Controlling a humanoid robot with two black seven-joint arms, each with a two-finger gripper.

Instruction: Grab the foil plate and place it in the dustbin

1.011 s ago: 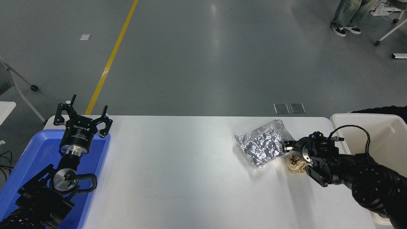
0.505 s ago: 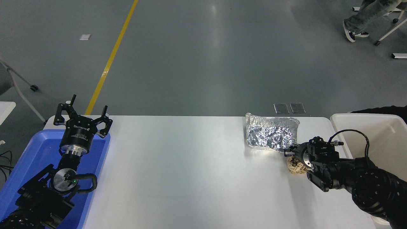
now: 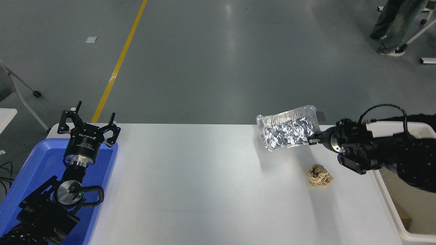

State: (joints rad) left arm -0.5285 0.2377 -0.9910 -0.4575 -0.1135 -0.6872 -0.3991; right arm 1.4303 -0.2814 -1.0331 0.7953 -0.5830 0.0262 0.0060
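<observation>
The foil plate [image 3: 287, 128] is shiny, crinkled silver and hangs tilted in the air above the table's far right part. My right gripper [image 3: 314, 140] is shut on its right edge and holds it up, clear of the table [image 3: 204, 190]. The dustbin [image 3: 408, 234] is a cream-white bin at the right edge, partly hidden behind my right arm. My left gripper [image 3: 89, 123] is open and parked over the blue tray at the lower left.
A small crumpled tan paper ball [image 3: 319, 175] lies on the table below my right gripper. A shallow blue tray [image 3: 30, 170] sits at the left edge under the left arm. A person's legs [image 3: 391, 23] show at the top right.
My right gripper has lifted the foil plate off the table and carried it up and slightly right. The paper ball, half hidden before, now lies fully in view. The person at the top right has shifted.
</observation>
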